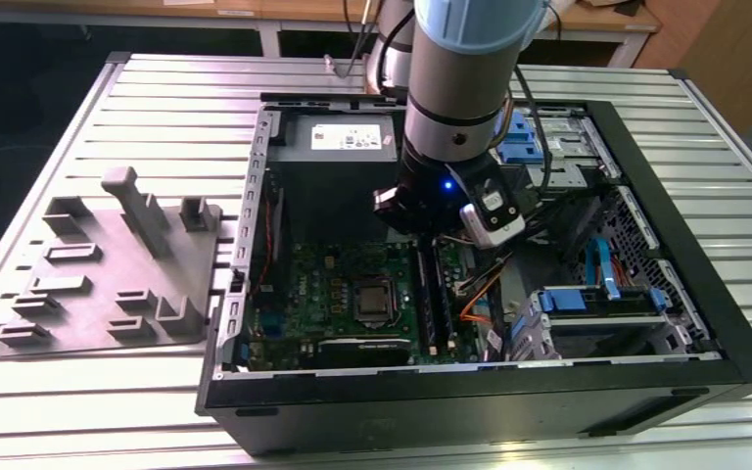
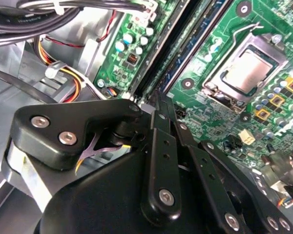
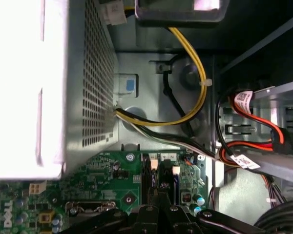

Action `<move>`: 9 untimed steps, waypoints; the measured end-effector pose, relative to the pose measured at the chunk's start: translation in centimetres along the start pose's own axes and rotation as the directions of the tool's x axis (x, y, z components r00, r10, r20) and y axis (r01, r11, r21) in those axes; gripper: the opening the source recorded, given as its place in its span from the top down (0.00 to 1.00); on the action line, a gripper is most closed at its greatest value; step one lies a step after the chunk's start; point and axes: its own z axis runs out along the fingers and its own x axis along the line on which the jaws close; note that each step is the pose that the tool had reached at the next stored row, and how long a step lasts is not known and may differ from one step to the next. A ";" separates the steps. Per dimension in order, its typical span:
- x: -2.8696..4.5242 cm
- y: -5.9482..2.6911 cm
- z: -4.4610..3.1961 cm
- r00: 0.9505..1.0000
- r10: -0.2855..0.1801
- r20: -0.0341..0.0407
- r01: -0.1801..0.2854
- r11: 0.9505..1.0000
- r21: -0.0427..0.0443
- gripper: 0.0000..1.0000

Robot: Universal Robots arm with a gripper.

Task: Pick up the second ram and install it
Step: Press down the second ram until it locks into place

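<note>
Hanging low inside the open computer case [image 1: 689, 323], the arm's pincer [image 1: 439, 235] sits over the long black slots [image 1: 431, 304] of the green motherboard [image 1: 337, 284].

In the second wrist view the pincer [image 2: 158, 100] has its fingers [image 2: 162, 146] drawn close together, the tips at the end of the slots [image 2: 178, 53]; whether they grip anything I cannot tell. A dark blue-green stick, the second ram [image 2: 198, 44], lies along a slot beside the processor socket [image 2: 246, 70]. The grey power-supply box [image 1: 337, 137] sits behind, and a grey fixture [image 1: 115, 264] rests on the slatted surface [image 1: 154, 108].
</note>
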 end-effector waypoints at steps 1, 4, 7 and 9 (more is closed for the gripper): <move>-0.01 0.03 0.05 1.000 0.000 0.000 0.000 1.000 0.000 0.90; 0.01 0.03 0.07 1.000 0.000 0.000 0.000 1.000 0.000 0.90; 0.01 0.03 0.26 1.000 0.000 0.000 0.000 1.000 0.000 0.90; 0.01 0.02 0.36 1.000 0.000 0.000 0.000 1.000 0.000 0.90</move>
